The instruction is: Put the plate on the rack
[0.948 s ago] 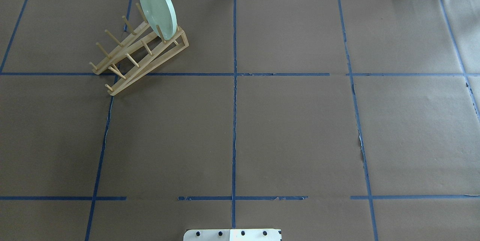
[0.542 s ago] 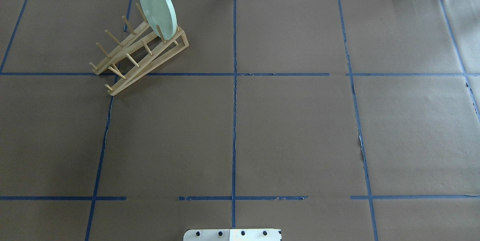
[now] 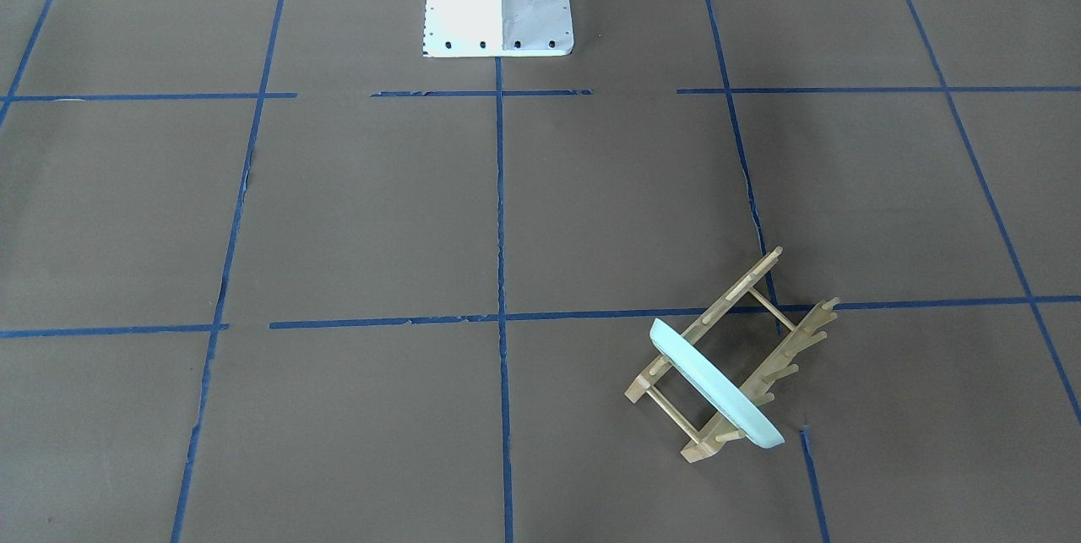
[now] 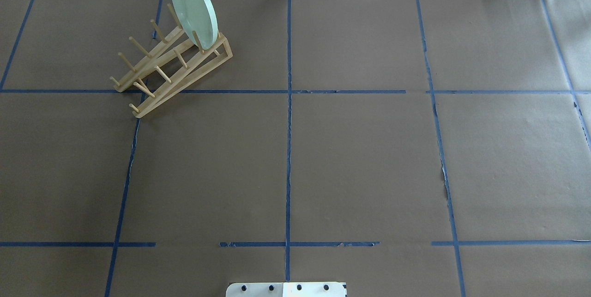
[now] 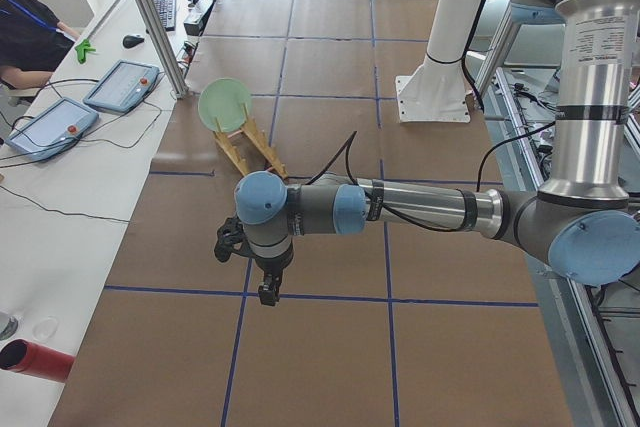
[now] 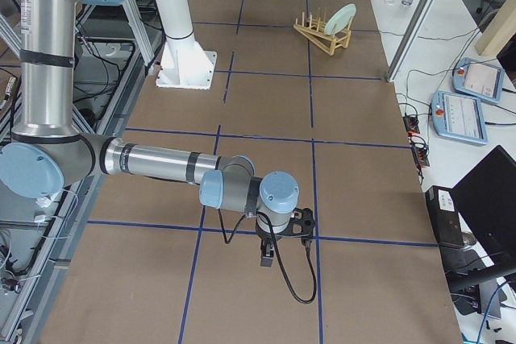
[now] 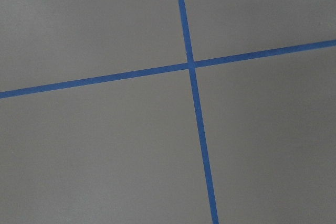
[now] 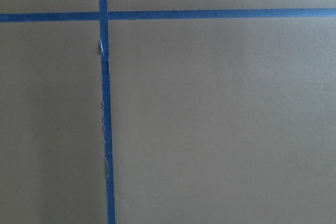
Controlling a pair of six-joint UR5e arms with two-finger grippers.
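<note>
The pale mint-green plate (image 4: 194, 8) stands on edge, leaning, between the pegs at the far end of the light wooden rack (image 4: 159, 100), at the table's far left. Both also show in the front-facing view, the plate (image 3: 714, 387) across the rack (image 3: 733, 298), and small in the side views (image 5: 224, 105) (image 6: 339, 17). My left gripper (image 5: 268, 292) hangs over the table well short of the rack. My right gripper (image 6: 268, 259) hangs over the table's other end. Each shows only in a side view, so I cannot tell whether it is open or shut. Both wrist views show only brown paper and blue tape.
The robot's white base (image 4: 286, 289) is at the table's near edge. Brown paper with blue tape lines (image 4: 288, 149) covers the table. Tablets (image 5: 120, 85), an aluminium post (image 5: 150, 17), a red cylinder (image 5: 40, 360) and an operator (image 5: 25, 32) are beyond the far edge.
</note>
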